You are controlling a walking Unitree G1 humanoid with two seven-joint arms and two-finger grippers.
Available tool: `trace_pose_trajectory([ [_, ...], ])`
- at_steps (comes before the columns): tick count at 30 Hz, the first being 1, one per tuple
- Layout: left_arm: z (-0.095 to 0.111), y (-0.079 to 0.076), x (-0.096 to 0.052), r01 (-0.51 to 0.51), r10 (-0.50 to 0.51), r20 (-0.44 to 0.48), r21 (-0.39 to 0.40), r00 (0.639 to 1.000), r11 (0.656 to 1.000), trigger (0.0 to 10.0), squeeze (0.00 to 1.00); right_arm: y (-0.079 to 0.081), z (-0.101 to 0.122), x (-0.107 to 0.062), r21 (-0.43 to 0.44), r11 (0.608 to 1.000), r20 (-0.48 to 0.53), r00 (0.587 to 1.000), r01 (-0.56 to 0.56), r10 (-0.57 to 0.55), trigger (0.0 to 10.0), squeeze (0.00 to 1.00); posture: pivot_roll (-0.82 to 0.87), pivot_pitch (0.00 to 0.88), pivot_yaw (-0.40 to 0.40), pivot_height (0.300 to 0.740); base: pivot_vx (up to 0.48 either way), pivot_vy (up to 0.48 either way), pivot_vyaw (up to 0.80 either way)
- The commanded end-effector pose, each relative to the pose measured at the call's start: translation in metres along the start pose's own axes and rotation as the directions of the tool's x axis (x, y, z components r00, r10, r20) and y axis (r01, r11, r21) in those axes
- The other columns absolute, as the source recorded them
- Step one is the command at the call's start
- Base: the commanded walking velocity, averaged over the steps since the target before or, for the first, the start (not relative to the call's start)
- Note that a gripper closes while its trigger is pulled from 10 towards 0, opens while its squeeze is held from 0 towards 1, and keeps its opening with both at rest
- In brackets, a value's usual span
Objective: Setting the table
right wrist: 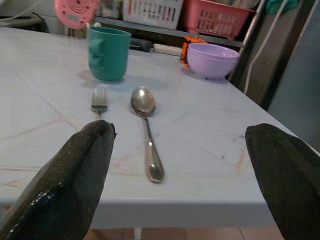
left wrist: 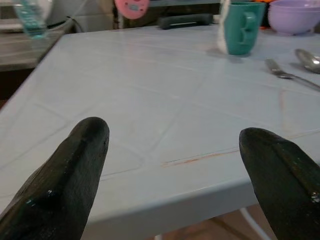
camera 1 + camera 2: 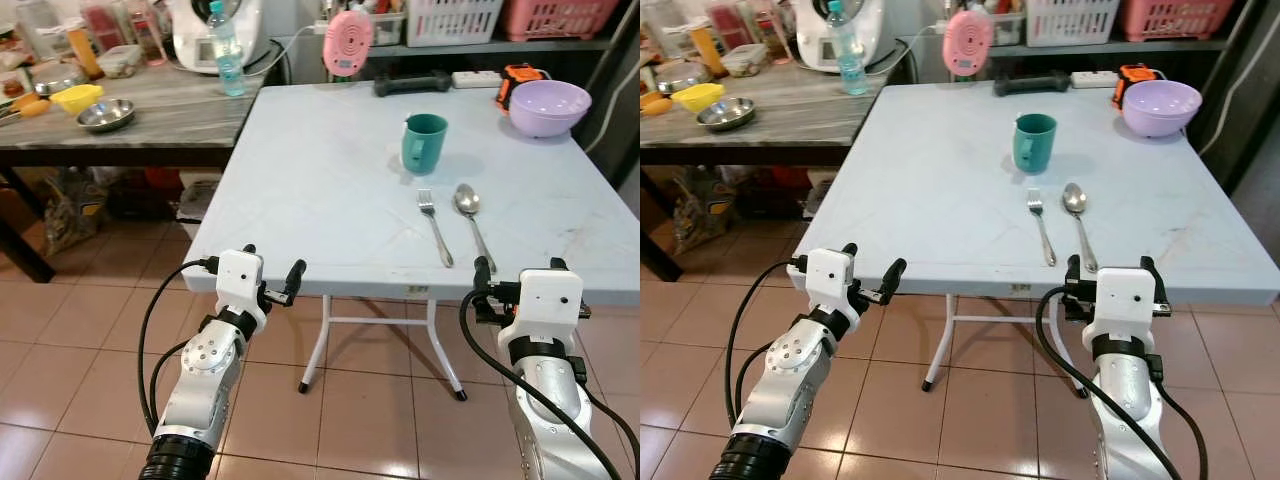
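teal mug (image 3: 425, 142) behind fork (image 3: 434, 226) and spoon (image 3: 472, 222)

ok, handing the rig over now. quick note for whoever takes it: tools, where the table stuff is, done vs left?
Left tool: open, holding nothing, at the near left edge of the white table.
Right tool: open, holding nothing, at the near edge, just short of the spoon's handle.
Done: fork and spoon lie side by side, fork on the left, with the green mug standing upright behind them.
Left, likely: the purple bowl sits at the far right corner, apart from the setting; it probably needs bringing over by the cutlery. The right tool is nearer to it.
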State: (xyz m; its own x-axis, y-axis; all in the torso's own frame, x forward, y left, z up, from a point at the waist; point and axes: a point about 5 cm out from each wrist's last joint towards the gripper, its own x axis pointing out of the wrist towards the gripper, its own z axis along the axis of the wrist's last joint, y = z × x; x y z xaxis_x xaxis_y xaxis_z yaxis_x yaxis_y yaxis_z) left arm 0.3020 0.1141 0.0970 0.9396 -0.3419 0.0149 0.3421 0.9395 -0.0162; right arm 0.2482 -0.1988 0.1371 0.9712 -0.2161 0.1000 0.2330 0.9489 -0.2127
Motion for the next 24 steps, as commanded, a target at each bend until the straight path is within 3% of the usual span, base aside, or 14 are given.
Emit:
trace_pose_trajectory([
  [1, 0.0014, -0.0008, 0.0014, 0.023, -0.023, 0.005, -0.001, 1.000, 1.000, 10.0, 0.00, 0.0009, 0.0019, -0.0002, 0.002, 1.000, 0.007, 1.000, -0.003, 0.003, 10.0, 0.00, -0.19, 0.017, 0.087, 0.740, 0.000, 0.000, -0.80],
  [8, 0.0019, -0.0039, 0.0012, 0.052, -0.052, 0.011, -0.012, 0.999, 0.999, 10.0, 0.00, 0.0007, 0.0020, -0.0011, 0.002, 1.000, 0.009, 1.000, 0.002, -0.002, 10.0, 0.00, -0.20, 0.019, 0.091, 0.740, 0.000, 0.000, -0.20],
  [18, 0.0015, -0.0080, 0.0008, 0.076, -0.076, 0.013, -0.019, 0.997, 0.997, 10.0, 0.00, -0.0019, 0.0025, 0.0010, -0.017, 1.000, 0.014, 1.000, 0.001, 0.000, 10.0, 0.00, -0.20, 0.019, 0.088, 0.740, 0.253, 0.000, 0.00],
  [24, 0.0010, -0.0091, 0.0005, 0.087, -0.086, 0.012, -0.020, 0.996, 0.996, 10.0, 0.00, -0.0062, 0.0025, 0.0027, -0.019, 1.000, 0.013, 1.000, 0.013, -0.013, 10.0, 0.00, -0.20, 0.019, 0.087, 0.740, 0.284, 0.000, -0.62],
])
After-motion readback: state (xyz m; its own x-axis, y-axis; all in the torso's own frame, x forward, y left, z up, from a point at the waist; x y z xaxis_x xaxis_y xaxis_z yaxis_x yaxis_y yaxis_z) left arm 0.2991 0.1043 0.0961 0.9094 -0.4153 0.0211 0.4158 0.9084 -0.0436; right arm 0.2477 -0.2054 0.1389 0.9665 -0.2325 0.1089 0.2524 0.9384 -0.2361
